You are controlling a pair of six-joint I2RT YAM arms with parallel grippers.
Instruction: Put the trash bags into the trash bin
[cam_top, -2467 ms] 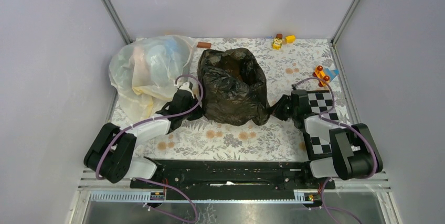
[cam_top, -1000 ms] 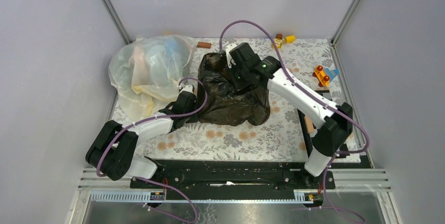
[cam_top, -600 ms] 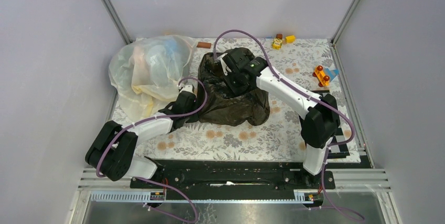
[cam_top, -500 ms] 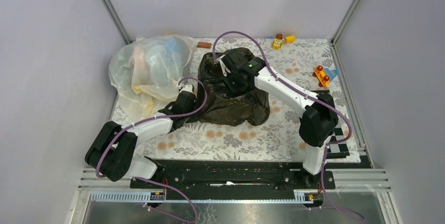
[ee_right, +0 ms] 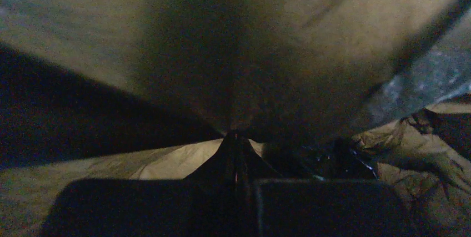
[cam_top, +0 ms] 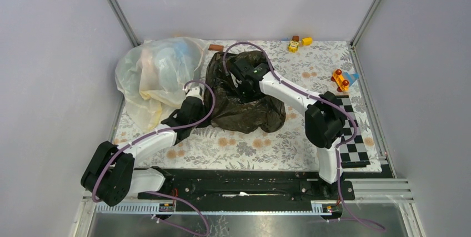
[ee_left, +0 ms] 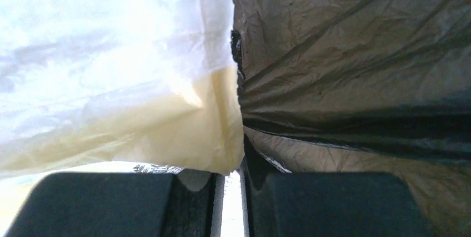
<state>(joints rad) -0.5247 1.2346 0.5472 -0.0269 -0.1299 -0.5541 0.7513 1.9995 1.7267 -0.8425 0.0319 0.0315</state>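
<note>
Bag: black trash bag (cam_top: 250, 112), a crumpled glossy mound at mid-table on the floral cloth (cam_top: 244, 148).
Neighbour: its left flank touches the translucent whitish-yellow bag (cam_top: 153, 73).
Axis: no clear long axis, about as wide as deep. One lower corner is drawn to a point toward the near-left.
Right gripper (ee_right: 239, 184): over the top of the mound, fingers closed on a pinch of black film. The pleats fan out from that pinch.
Left gripper (ee_left: 236, 178): between the two bags, at the black bag's left edge. Only a thin slit shows between the fingers, and the black film's folds gather into it, so it is nipping the film.
Far edge: small yellow blocks (cam_top: 300, 43), well apart from the bag.
</note>
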